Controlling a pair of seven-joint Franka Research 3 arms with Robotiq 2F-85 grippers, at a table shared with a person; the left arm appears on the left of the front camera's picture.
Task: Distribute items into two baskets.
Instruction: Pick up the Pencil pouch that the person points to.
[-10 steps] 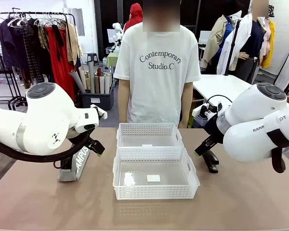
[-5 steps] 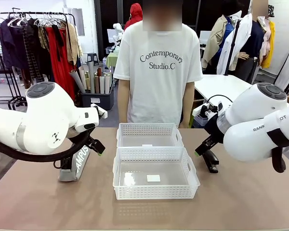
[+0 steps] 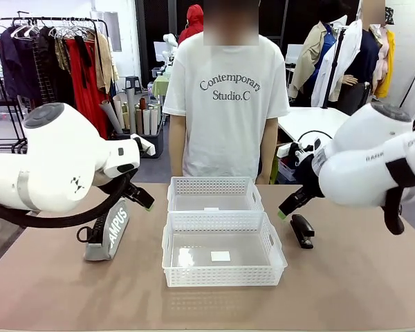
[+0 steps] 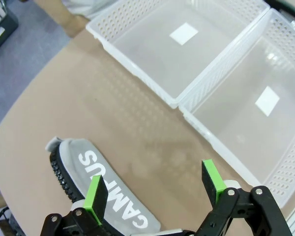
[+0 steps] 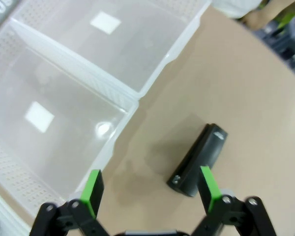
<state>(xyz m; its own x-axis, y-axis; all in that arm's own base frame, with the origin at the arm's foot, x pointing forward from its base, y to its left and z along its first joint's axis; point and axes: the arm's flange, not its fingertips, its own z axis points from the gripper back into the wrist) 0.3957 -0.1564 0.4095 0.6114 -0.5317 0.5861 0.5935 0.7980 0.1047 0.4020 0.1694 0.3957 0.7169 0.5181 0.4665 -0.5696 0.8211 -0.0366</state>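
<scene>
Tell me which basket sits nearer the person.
The far basket, just below the person's white T-shirt in the front view; the near basket sits directly in front of it, toward the robot.

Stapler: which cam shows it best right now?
Right wrist view: the stapler lies whole and close, seen from above, on the table beside the near basket. Front view shows it small and foreshortened, right of that basket. Left wrist view has a dark sliver at its top right corner; cannot tell what it is.
</scene>
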